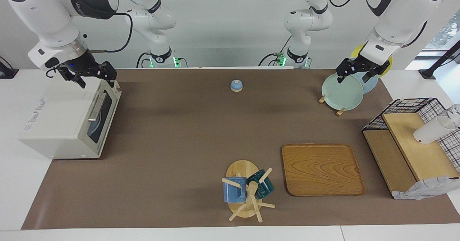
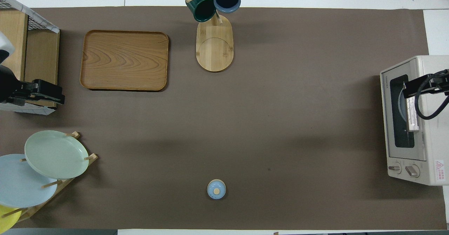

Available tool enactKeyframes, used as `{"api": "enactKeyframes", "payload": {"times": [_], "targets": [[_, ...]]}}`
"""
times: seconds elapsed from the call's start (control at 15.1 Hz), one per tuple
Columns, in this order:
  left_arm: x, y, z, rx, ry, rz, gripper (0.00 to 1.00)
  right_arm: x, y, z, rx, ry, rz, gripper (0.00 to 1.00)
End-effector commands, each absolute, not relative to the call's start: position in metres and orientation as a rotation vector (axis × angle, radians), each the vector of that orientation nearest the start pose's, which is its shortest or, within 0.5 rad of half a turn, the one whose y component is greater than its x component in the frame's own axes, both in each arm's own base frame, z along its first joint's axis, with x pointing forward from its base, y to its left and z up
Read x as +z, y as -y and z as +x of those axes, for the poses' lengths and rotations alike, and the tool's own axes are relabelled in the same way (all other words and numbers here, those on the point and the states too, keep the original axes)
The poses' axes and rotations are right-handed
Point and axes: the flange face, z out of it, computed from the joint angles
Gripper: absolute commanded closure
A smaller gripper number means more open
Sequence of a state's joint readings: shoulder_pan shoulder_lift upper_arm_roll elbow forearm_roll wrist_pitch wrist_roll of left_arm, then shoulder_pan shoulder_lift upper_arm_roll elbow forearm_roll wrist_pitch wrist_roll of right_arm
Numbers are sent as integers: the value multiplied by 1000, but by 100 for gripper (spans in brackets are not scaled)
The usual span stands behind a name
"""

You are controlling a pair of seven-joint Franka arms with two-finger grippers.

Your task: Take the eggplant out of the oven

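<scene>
table (image 1: 201,133) brown mat | oven (image 1: 68,124) 9 o'clock (door shut) | lid (image 1: 236,85) 12 | plate rack (image 1: 339,93) 2 | tray (image 1: 321,169) 4 | mug tree (image 1: 246,190) 6 | shelf (image 1: 409,147) 3

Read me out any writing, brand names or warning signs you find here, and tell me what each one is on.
"TOSHIBA": brand name on the front of the oven, beside the door window, small but just readable in the overhead view.
Red triangle warning sticker with small print, on the oven's top by the knobs: too small to read.
Grey lettering on the oven's top: too blurred to read.
Nothing else carries readable text.
</scene>
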State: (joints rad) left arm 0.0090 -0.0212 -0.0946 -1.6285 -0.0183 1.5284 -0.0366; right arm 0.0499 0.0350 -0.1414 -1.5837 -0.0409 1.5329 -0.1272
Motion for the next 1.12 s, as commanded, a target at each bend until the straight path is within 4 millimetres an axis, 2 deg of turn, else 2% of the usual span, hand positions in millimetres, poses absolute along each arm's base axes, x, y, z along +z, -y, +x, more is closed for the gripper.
{"api": "enactKeyframes", "payload": {"times": [0.0, 0.26, 0.53, 0.6, 0.66, 0.73, 0.79, 0.99, 1.06], "targets": [[609, 46, 535, 123, -73, -3155, 0, 598, 53, 560, 141, 43, -3144, 0], [609, 46, 535, 125, -75, -3155, 0, 600, 51, 557, 139, 46, -3145, 0], [608, 46, 535, 128, -73, -3155, 0, 591, 52, 549, 172, 84, -3136, 0], [608, 46, 535, 125, -73, -3155, 0, 588, 51, 549, 179, 103, -3135, 18], [609, 46, 535, 125, -73, -3155, 0, 588, 52, 549, 175, 89, -3136, 67], [608, 46, 535, 125, -73, -3155, 0, 586, 52, 548, 170, 87, -3136, 93], [608, 46, 535, 125, -73, -3155, 0, 579, 53, 546, 172, 80, -3135, 100], [608, 46, 535, 128, -73, -3155, 0, 564, 61, 538, 135, 42, -3141, 100], [609, 46, 535, 123, -75, -3155, 0, 551, 63, 536, 139, 0, -3152, 100]]}}
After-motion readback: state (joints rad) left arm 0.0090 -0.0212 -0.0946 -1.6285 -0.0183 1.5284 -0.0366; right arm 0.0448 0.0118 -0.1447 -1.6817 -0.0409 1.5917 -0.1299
